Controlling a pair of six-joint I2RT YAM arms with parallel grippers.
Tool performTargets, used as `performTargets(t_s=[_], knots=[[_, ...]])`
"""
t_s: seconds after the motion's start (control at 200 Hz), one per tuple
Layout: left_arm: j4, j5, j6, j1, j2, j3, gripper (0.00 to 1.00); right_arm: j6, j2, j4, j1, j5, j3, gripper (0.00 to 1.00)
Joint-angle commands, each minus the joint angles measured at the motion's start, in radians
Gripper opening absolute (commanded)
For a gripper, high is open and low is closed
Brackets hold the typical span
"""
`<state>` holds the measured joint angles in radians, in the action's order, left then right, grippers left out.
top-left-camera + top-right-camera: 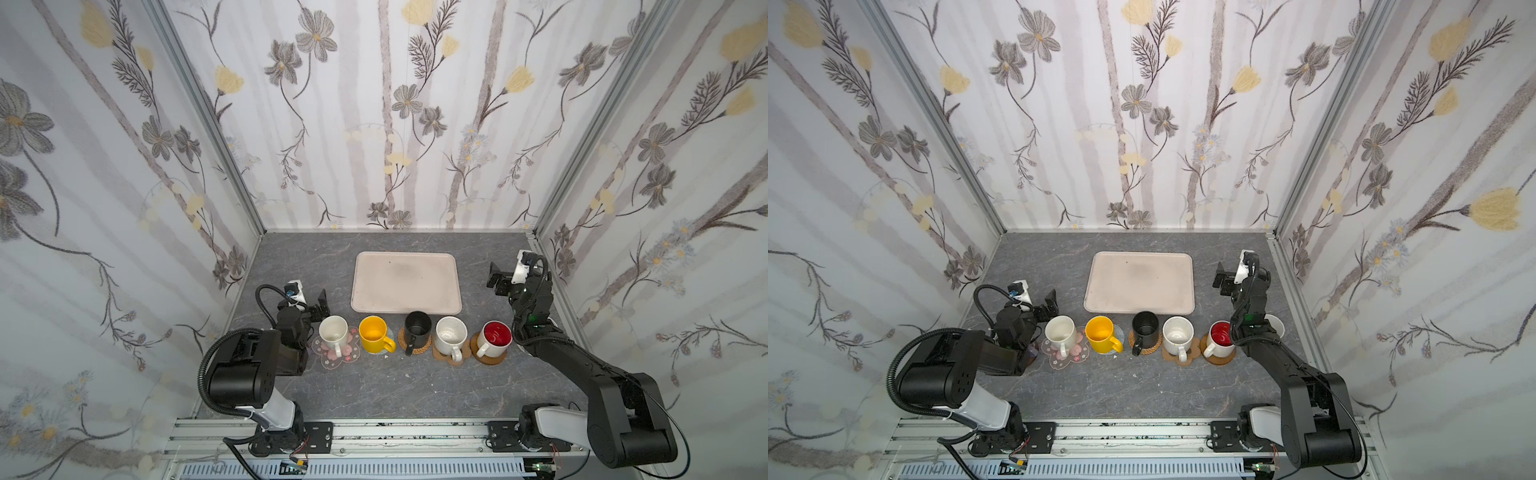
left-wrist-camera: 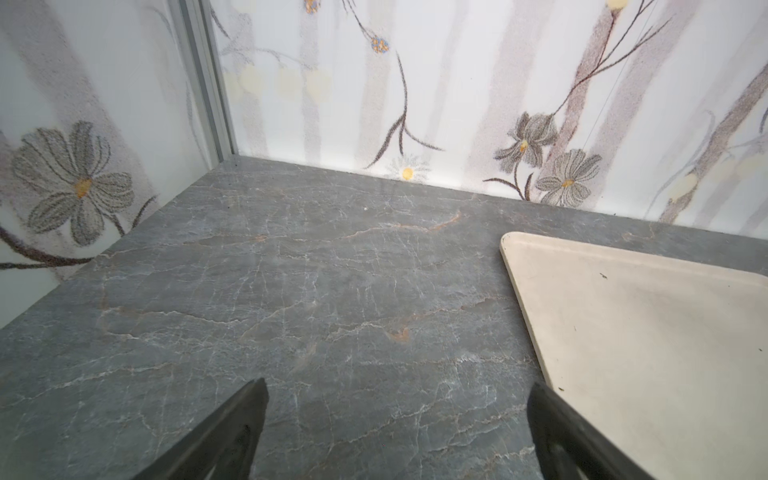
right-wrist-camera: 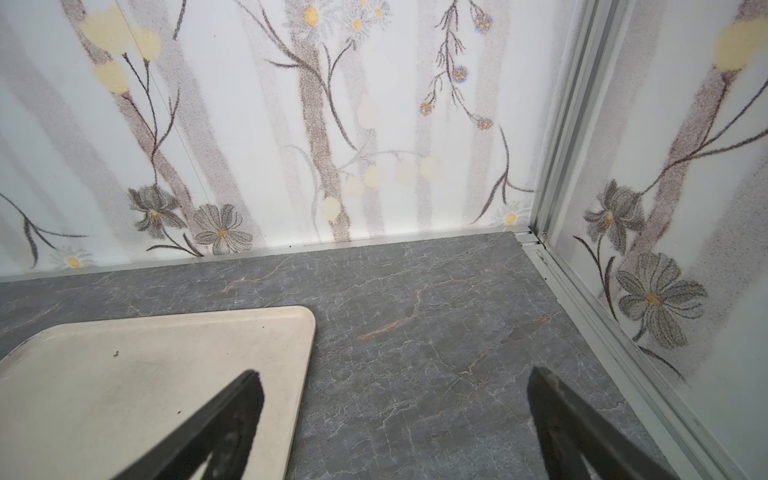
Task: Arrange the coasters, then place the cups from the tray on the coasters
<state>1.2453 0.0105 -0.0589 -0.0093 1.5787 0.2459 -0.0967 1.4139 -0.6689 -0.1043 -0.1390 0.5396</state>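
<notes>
**Tray stands bare as cups line up on their coasters**

The cream tray (image 1: 405, 282) lies empty at the far middle of the table (image 1: 374, 395), and along its near edge a row of cups runs left to right. A white cup (image 1: 333, 330) sits on the pink blossom coaster (image 1: 351, 358). The yellow cup (image 1: 374, 332) covers most of a grey-blue coaster (image 1: 391, 332). The black cup (image 1: 417, 326) stands on the rattan coaster (image 1: 424, 348), a speckled white cup (image 1: 451, 332) on the brown paw coaster (image 1: 441, 353), and the red-lined cup (image 1: 496, 334) on a wooden disc (image 1: 494, 359).

At the right end, a further white cup (image 1: 1276, 326) peeks out behind your right arm; its coaster is hidden. Under your left arm only a trace of purple shows, too little to name.

Your left pincer (image 1: 321, 304) hangs just left of the tray, jaws spread wide and holding nothing; the left wrist view shows only table and the tray's corner between them. Your right pincer (image 1: 494, 276) is likewise released and empty, to the right of the tray's far half.

The placing step looks finished, or all but. What the next move calls for, by this reading, is to clear both arms from the row's ends and check that the two hidden cups sit squarely on their mats.
</notes>
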Motion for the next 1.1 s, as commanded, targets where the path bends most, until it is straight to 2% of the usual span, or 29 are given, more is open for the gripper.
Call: performTargets(t_s=[0.0, 0.215, 0.375, 0.595, 0.699, 1.094], knots=[[0.073, -0.006, 0.007, 0.002, 0.001, -0.002, 1.00, 0.000, -0.004, -0.020, 0.000, -0.030, -0.002, 1.00], [0.072, -0.006, 0.007, 0.002, 0.002, -0.002, 1.00, -0.011, -0.031, -0.047, 0.002, -0.071, -0.034, 1.00], [0.072, -0.008, 0.007, 0.002, 0.003, -0.002, 1.00, 0.013, -0.060, -0.028, 0.002, -0.030, -0.054, 1.00], [0.071, -0.007, 0.007, 0.002, 0.003, -0.002, 1.00, 0.035, -0.099, -0.092, 0.003, 0.012, -0.145, 1.00], [0.071, -0.008, 0.007, 0.001, 0.002, -0.001, 1.00, 0.045, -0.095, -0.178, 0.004, 0.012, -0.198, 1.00], [0.071, -0.006, 0.007, 0.001, 0.003, -0.002, 1.00, 0.132, -0.009, -0.268, 0.005, 0.046, -0.201, 1.00]])
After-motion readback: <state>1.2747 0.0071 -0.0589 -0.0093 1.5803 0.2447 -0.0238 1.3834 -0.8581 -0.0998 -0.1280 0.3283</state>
